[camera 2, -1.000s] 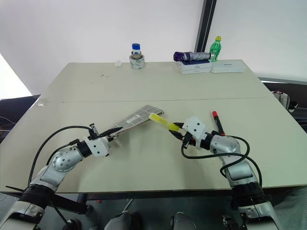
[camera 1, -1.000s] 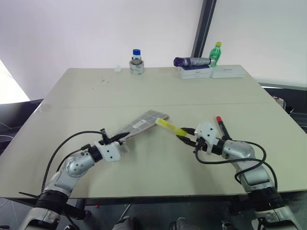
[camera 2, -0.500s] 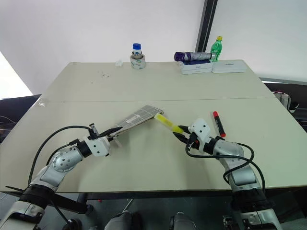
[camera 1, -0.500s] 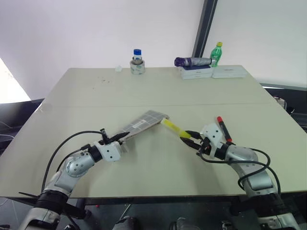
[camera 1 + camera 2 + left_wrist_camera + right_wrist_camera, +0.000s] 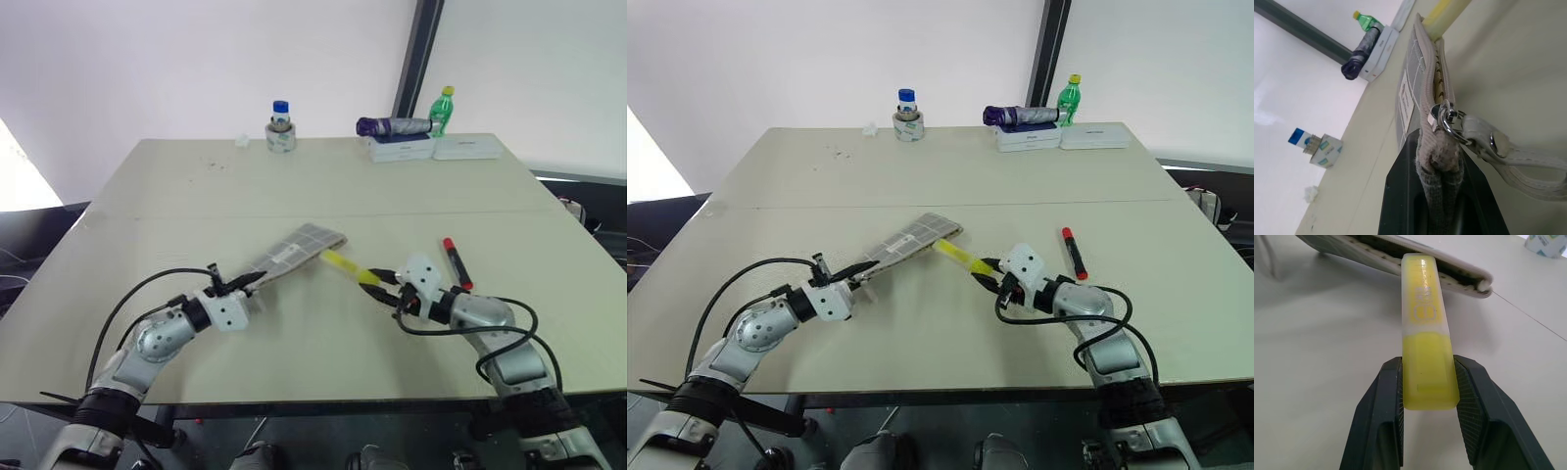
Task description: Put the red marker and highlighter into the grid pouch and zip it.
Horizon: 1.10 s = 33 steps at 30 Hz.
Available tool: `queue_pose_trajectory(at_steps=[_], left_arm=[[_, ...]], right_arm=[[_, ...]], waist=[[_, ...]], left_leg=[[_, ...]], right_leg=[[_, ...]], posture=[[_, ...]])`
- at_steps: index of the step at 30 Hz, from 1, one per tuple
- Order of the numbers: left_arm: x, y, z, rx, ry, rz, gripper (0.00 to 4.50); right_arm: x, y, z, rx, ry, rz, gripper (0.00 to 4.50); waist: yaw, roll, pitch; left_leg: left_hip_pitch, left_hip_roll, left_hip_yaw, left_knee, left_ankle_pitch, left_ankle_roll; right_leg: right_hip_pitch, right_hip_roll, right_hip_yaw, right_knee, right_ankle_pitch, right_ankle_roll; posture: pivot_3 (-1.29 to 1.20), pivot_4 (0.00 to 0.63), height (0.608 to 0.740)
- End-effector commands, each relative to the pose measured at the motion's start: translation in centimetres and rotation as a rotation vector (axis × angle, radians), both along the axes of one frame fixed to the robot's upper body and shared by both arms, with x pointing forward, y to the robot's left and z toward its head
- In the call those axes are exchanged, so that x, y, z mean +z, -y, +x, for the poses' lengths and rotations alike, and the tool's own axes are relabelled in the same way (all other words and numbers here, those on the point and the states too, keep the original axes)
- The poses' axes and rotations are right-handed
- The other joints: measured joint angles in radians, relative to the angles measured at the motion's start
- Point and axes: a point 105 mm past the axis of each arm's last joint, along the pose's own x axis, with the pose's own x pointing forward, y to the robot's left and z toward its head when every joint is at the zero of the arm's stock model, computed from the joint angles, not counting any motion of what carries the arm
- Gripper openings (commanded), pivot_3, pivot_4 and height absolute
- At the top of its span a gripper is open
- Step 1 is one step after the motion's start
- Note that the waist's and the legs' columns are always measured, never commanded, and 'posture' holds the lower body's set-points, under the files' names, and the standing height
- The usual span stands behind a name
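Since a second ago the highlighter (image 5: 1426, 347) has dipped a little lower toward the pouch's open edge, carried by the right fingers (image 5: 1400, 431), while the left arm has kept its place. Largest is the pale, smooth table (image 5: 294, 186), broad and flat. On it the grid pouch (image 5: 294, 249), a flat grey fabric rectangle with white grid lines and a white label, slopes up off the table from the left fingers (image 5: 1400, 196), which are shut on its near end beside the metal zipper pull (image 5: 1445, 116) and its white strap. The zipper edge gapes open; nothing can be seen inside. The right fingers clamp the highlighter's opaque yellow end, and its paler translucent end reaches ahead of them to the pouch's mouth. The red marker (image 5: 454, 260) lies flat on the table to the right of the right fingers, apart from them.
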Motion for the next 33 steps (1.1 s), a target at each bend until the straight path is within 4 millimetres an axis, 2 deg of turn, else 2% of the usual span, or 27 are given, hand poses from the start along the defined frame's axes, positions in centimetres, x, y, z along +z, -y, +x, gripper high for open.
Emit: queue_pose_trajectory(at_steps=[1,4,7,10,16,25,31,32,33], left_arm=[[1.3,0.9,-0.6,-0.051,0.061,0.009,0.00],[1.3,1.1,-0.7,-0.066,0.067,0.041,0.00],[1.2,1.2,-0.8,-0.098,0.078,0.102,0.00],[1.3,1.3,-0.9,-0.134,0.080,0.145,0.00],[2.3,2.3,-1.2,-0.239,0.095,0.207,0.00],[4.1,3.3,-2.0,-0.331,0.068,0.109,0.00],[4.4,2.9,-2.0,-0.330,0.066,0.104,0.00],[4.3,2.8,-1.9,-0.317,0.065,0.105,0.00],[4.2,2.8,-1.8,-0.311,0.065,0.109,0.00]], right_arm=[[1.2,-1.1,0.4,0.033,0.057,0.008,0.90],[1.6,-1.9,0.1,0.093,0.095,-0.018,0.90],[1.6,-3.1,-0.6,0.231,0.172,-0.194,0.90],[2.4,-3.5,-0.1,0.283,0.237,-0.285,0.90],[2.7,-5.0,0.3,0.416,0.347,-0.508,0.90],[2.6,-7.1,0.5,0.479,0.444,-0.483,0.90],[2.4,-6.6,0.8,0.475,0.420,-0.460,0.90],[2.5,-6.5,0.9,0.475,0.424,-0.459,1.94],[2.7,-6.3,0.8,0.477,0.421,-0.448,2.26]], waist=[[-0.001,0.000,0.000],[-0.002,0.000,0.000],[-0.003,0.000,0.000],[-0.003,0.000,0.000],[-0.001,0.000,0.000],[-0.001,0.000,0.000],[-0.002,0.000,0.000],[-0.002,0.000,0.000],[-0.002,0.000,0.000]], left_leg=[[0.000,0.000,0.000,0.000,0.000,0.000],[0.000,0.000,0.000,0.000,0.001,-0.001],[0.000,0.000,0.000,0.000,0.001,-0.001],[0.000,0.000,0.000,0.000,0.000,-0.001],[0.000,0.000,0.003,0.001,0.002,-0.003],[0.000,0.000,0.004,0.001,0.004,-0.007],[0.000,-0.001,0.004,0.002,0.004,-0.007],[0.000,-0.001,0.004,0.002,0.004,-0.007],[0.000,-0.001,0.004,0.002,0.004,-0.007]], right_leg=[[0.000,0.000,0.000,0.000,0.000,0.000],[0.000,0.000,0.000,0.000,0.000,0.000],[0.000,0.000,0.000,0.000,0.000,0.000],[-0.001,0.000,0.000,0.000,0.000,0.000],[-0.001,0.000,0.000,0.000,0.000,0.000],[-0.001,0.001,0.000,0.001,0.000,0.000],[0.000,0.001,0.000,0.002,0.000,0.000],[0.000,0.001,0.000,0.002,0.000,0.000],[0.000,0.001,0.000,0.002,0.000,0.000]], posture=[[0.00,0.150,0.740],[0.00,0.150,0.740],[0.00,0.150,0.740],[0.00,0.150,0.740],[0.00,0.150,0.740],[0.00,0.150,0.740],[0.00,0.150,0.740],[0.00,0.150,0.740],[0.00,0.150,0.740]])
